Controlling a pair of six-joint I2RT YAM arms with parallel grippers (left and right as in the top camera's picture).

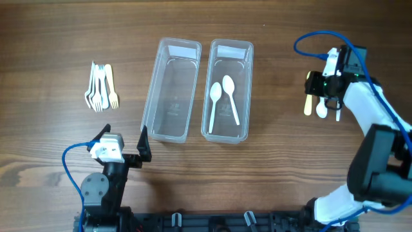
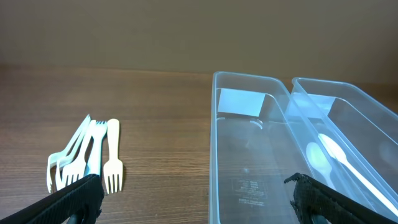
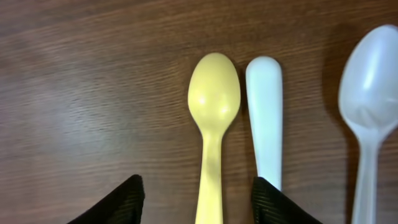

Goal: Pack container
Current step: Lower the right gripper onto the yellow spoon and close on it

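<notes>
The right gripper point(image 3: 196, 182) stands with its fingers apart, straddling the handle of a yellow spoon point(image 3: 214, 99) that lies flat on the table point(image 3: 81, 93), a gap showing on either side, so nothing is clamped. Just beside that spoon, to one side of the fingers, lie a white handle point(image 3: 264, 112) and then a white spoon point(image 3: 373, 81), so at least three pieces wait here. Well away from this hand, one container point(image 1: 226, 46) already has two white spoons point(image 1: 222, 96) in it. The left gripper point(image 2: 196, 183) hangs wide apart and holds nothing, with the second container point(image 2: 249, 162) right ahead of it, nothing inside. Off to its side the forks point(image 2: 87, 155) lie in a loose pile, unpacked. The packing looks barely begun, with most pieces left to move
</notes>
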